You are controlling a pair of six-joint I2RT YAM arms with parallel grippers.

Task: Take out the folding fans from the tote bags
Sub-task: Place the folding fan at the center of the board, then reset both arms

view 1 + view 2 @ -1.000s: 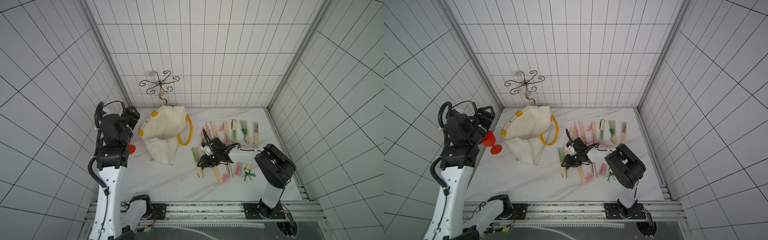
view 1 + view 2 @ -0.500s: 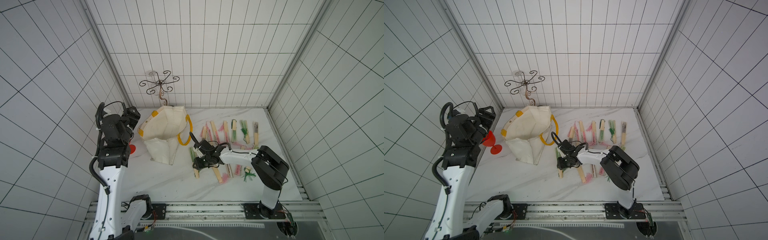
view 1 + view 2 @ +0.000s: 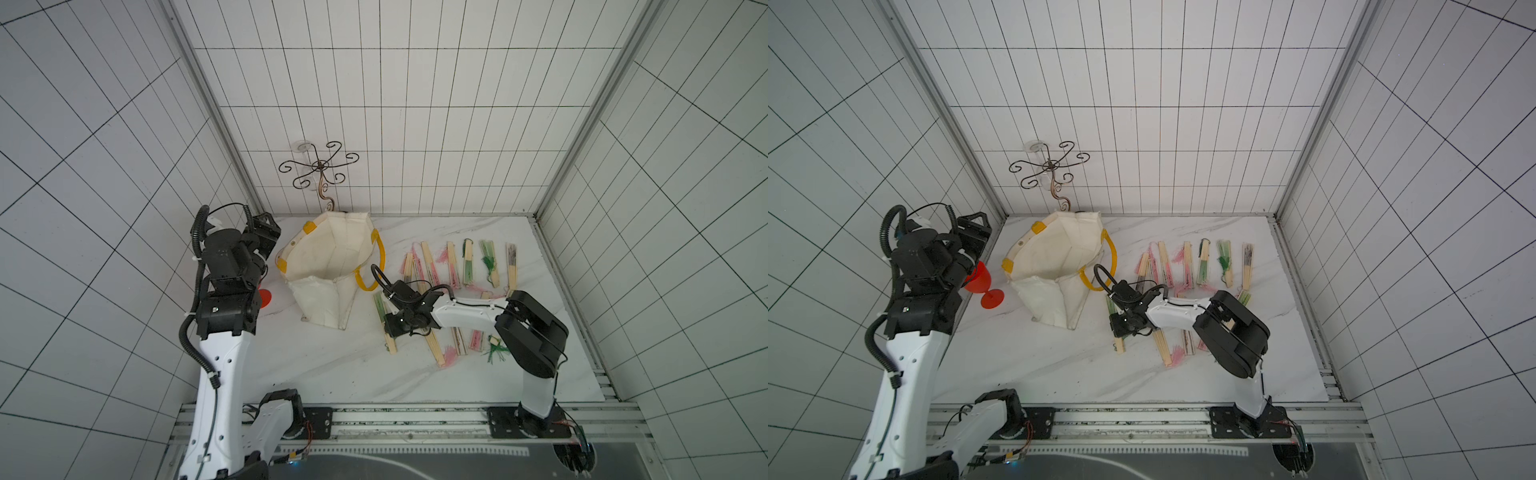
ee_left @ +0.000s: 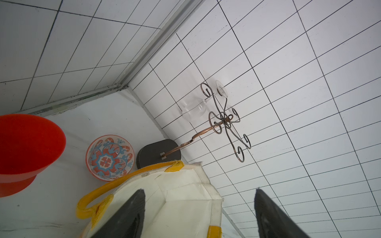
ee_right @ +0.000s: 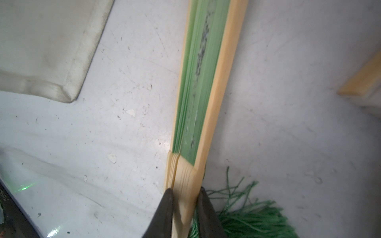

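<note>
The right claw [image 5: 183, 197] pinches the green fan [image 5: 203, 82] at its bamboo butt, beside the bag [image 5: 45, 51]. The left claw [image 4: 200, 190] hangs spread above the bag.

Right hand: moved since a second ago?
Yes. The right hand has shifted toward the tote bag, now shut on the green fan beside it.

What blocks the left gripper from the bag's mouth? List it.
Nothing visible. The left gripper hangs open by the bag, and the left wrist view shows the bag's open mouth straight ahead between the jaws. The goblet and bowl stand off to the side, out of the path.
</note>
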